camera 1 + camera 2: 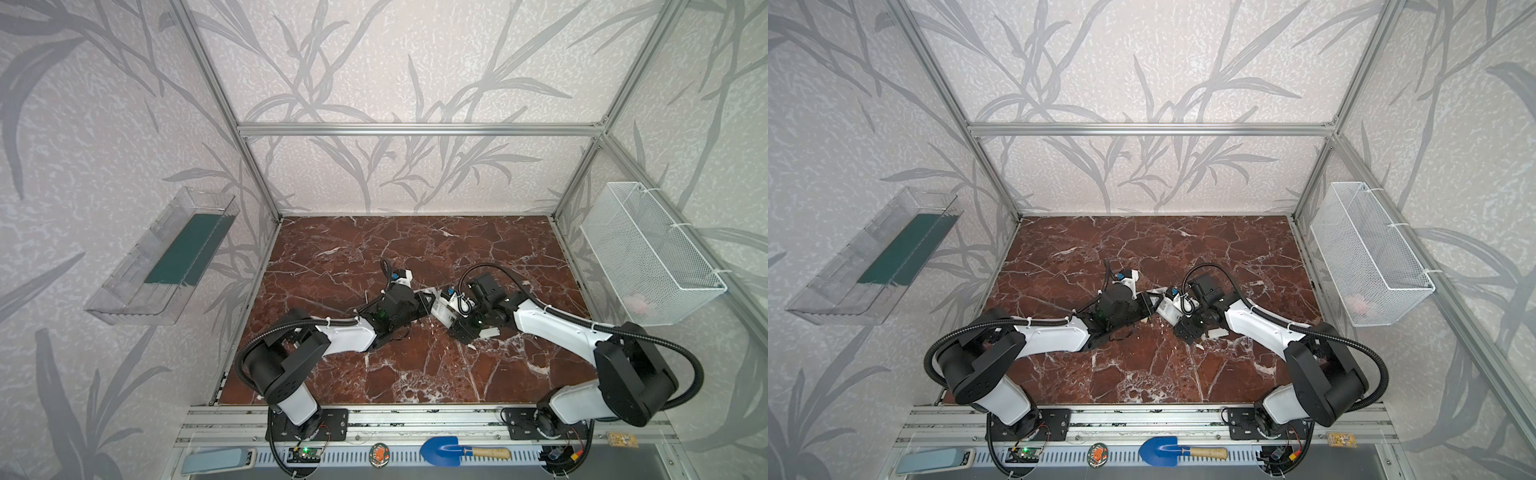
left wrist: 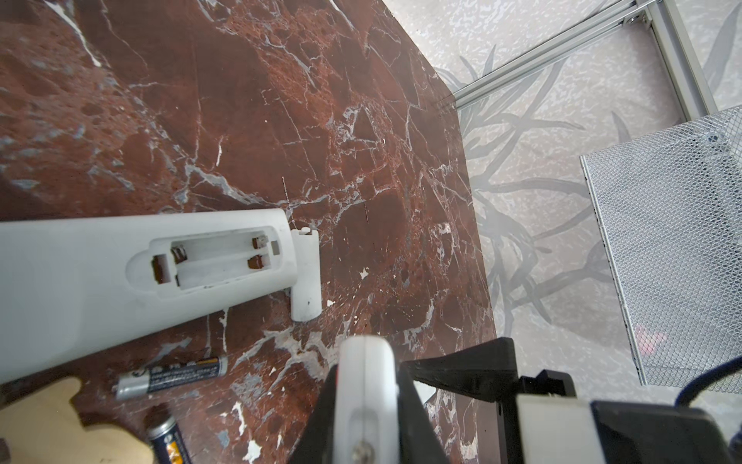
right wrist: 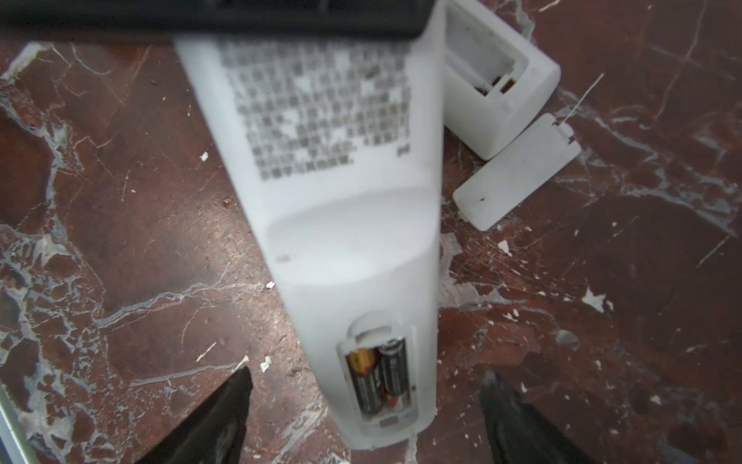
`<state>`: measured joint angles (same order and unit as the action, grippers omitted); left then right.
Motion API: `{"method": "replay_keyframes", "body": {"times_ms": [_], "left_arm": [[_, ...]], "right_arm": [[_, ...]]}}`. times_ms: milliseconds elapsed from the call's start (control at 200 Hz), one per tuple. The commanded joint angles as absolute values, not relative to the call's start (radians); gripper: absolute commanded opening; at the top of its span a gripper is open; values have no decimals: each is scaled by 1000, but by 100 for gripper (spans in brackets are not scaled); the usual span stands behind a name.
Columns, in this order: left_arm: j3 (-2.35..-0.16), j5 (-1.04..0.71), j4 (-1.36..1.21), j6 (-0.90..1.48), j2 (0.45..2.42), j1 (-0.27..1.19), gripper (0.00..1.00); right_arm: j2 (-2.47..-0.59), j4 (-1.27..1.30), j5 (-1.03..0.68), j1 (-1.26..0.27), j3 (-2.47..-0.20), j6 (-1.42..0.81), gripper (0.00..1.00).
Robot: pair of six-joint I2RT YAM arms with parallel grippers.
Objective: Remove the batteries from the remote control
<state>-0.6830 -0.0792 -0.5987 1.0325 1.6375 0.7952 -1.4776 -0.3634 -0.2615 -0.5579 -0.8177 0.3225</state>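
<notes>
My left gripper (image 2: 367, 381) is shut on a white remote control (image 2: 366, 361), seen edge-on in the left wrist view. In the right wrist view that remote (image 3: 349, 241) has its compartment uncovered, with two dark batteries (image 3: 377, 377) side by side inside. My right gripper (image 3: 365, 375) is open, one black finger on each side of that end and clear of it. Both top views show the grippers meeting mid-table, left (image 1: 428, 303) and right (image 1: 459, 330), with the remote (image 1: 1165, 309) between them. Two loose batteries (image 2: 172, 371) (image 2: 168, 442) lie on the marble.
A second white remote (image 2: 120, 273) lies on the table with an empty compartment, a flat white cover (image 2: 305, 277) at its end. On the right wall hangs a wire basket (image 1: 652, 253), on the left wall a clear tray (image 1: 166, 257). A blue trowel (image 1: 440, 451) lies on the front rail.
</notes>
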Motion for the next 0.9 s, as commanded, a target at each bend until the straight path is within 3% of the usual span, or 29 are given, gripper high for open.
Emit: {"method": "replay_keyframes", "body": {"times_ms": [0,240,755,895], "left_arm": [[-657,-87,-568,1008,1632,790,0],[-622,-144,-738,1047,1670,772,0],[-575,-212,-853,1103,1692,742,0],[-565,-221,-862,1108,1687,737,0]], "right_arm": [[-1518,-360,-263,-552,-862,371,85],[-1579,-375,-301,-540,-891,407,79],[-1651,-404,-322,-534,-920,425,65],[-1657,-405,-318,-535,-925,425,58]]}}
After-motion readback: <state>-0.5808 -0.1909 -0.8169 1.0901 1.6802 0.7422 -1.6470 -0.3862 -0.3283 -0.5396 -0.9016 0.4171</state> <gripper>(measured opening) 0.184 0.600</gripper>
